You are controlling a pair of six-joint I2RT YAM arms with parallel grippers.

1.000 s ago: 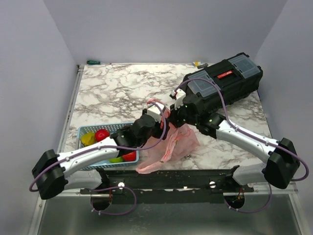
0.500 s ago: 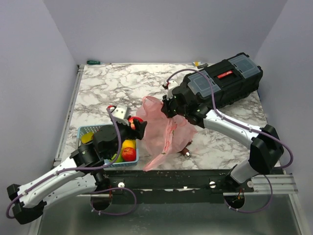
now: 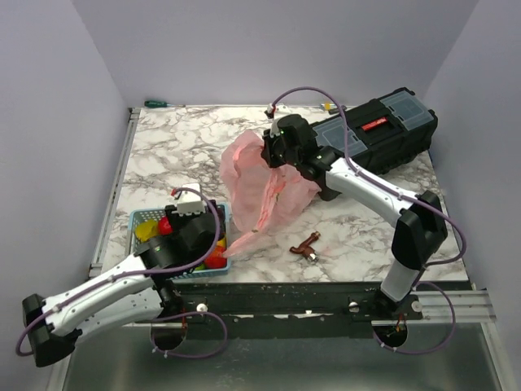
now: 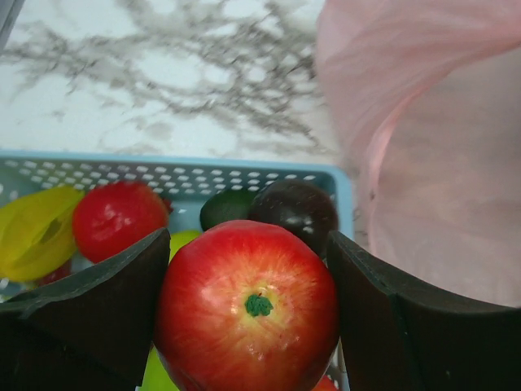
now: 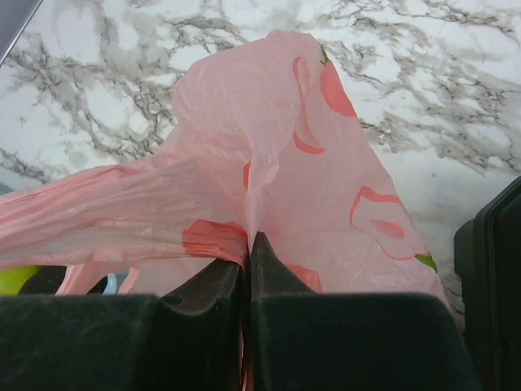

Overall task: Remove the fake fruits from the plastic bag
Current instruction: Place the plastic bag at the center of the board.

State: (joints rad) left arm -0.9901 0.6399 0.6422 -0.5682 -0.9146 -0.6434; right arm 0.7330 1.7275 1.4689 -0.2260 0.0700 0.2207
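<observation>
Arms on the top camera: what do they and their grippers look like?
Left arm and right arm: white shells, bulky black joints, a purple cable looping along each. Left gripper and right gripper have black, blunt wedge fingers.

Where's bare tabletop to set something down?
Biggest free patch: far-left marble, bordered by the screwdriver, blue basket and pink bag. Smaller one near front, between bag, brown piece and right arm. Crowded: basket, full of fruit.
</observation>
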